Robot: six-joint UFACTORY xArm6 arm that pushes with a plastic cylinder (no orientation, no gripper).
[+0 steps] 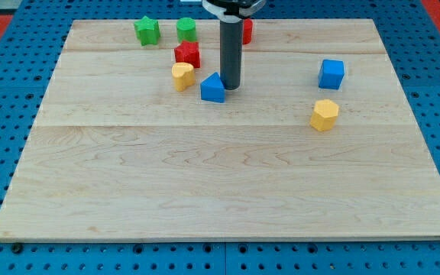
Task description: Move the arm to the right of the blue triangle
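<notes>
My tip (229,85), a bare rod end effector holding nothing, stands just beside the blue triangle (213,88) on its right, toward the view's top.

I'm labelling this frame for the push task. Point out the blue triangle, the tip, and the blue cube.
blue triangle (213,90): camera view, on its front face.
my tip (230,85): camera view, the rod's very end, just right of the triangle.
blue cube (331,75): camera view, on its front face.
</notes>
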